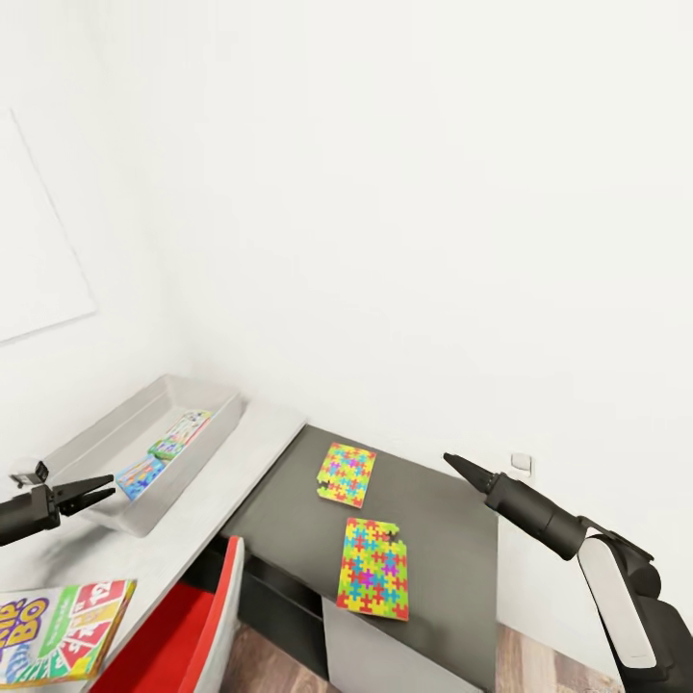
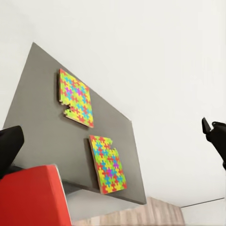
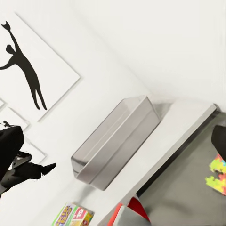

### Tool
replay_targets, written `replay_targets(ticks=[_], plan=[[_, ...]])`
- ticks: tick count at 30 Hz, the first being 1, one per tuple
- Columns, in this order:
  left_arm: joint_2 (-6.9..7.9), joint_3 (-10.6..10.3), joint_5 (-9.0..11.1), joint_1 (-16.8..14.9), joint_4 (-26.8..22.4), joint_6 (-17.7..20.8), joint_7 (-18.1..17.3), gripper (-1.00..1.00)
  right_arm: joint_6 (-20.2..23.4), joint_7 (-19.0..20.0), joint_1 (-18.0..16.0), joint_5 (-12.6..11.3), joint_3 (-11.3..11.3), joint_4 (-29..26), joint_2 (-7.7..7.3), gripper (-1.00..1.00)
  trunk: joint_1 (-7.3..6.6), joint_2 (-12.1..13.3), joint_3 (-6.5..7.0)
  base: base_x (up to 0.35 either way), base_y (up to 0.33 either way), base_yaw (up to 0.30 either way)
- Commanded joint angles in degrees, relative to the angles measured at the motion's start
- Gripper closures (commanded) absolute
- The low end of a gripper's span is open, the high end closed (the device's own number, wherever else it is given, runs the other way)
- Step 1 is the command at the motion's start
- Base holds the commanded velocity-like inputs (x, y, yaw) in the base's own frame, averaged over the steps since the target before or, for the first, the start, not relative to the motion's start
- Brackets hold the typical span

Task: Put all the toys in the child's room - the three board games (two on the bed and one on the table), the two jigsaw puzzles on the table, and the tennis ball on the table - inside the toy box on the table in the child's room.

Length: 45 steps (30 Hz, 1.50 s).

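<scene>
The pale grey toy box (image 1: 114, 435) stands on the table's light top (image 1: 252, 452). A greenish board game (image 1: 181, 433) and a blue board game (image 1: 141, 476) lie inside it. The Skip-Bo board game (image 1: 58, 630) lies on the top near the front edge. Two jigsaw puzzles (image 1: 346, 474) (image 1: 373, 568) lie flat on the dark wing (image 1: 443, 539). My left gripper (image 1: 101, 493) hovers open and empty at the box's near end. My right gripper (image 1: 457, 467) hangs over the wing's far right, open and empty, with its fingers (image 3: 9, 146) wide apart. The tennis ball is out of view.
A red-and-white chair (image 1: 183, 626) stands tucked against the desk front. White walls close the back and left, with a baseball-player print (image 3: 28, 75) on the left one. A small wall outlet (image 1: 521, 464) sits behind the wing. Wood floor (image 1: 539, 664) shows at the lower right.
</scene>
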Motion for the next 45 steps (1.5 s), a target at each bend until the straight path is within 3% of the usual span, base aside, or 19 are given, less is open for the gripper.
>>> replay_targets(ticks=[1, 45], plan=[[-0.01, 0.02, -0.05, 0.03, -0.02, 0.47, -0.25, -1.0, 0.38, 0.04, -0.06, -0.25, -0.03, 0.01, 0.0, -1.0, 0.02, -0.08, -0.03, -0.004, -0.007, -0.233], [-0.26, -0.02, -0.06, 0.25, -0.02, 0.14, -0.25, -1.0, 0.4, 0.04, -0.06, -0.25, -0.03, 0.01, -0.06, -1.0, 0.02, -0.08, 2.74, 0.0, 0.0, -0.231]])
